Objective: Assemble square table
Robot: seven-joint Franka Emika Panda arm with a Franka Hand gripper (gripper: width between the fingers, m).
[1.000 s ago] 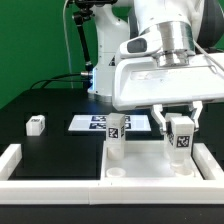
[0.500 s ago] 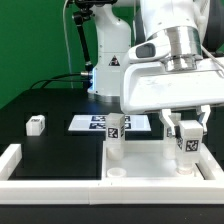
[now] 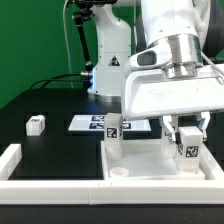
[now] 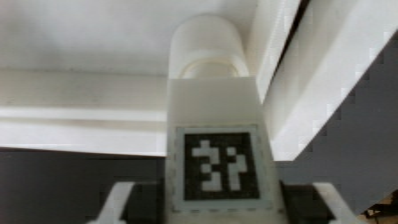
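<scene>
Black tabletop (image 3: 50, 145): white square slab (image 3: 150, 158), tagged leg (image 3: 114, 133) upright at corner; claw (image 3: 187, 138) part-closed, clamping second tagged leg (image 3: 187, 148).

I get bright, even light from above in the exterior view; the white square tabletop (image 3: 148, 158) nearly washes out, with only faint grey shading. The wrist view comes through soft: the close table leg (image 4: 217, 110) is blurred, its tag (image 4: 217, 166) smeared, whites greyish.
</scene>
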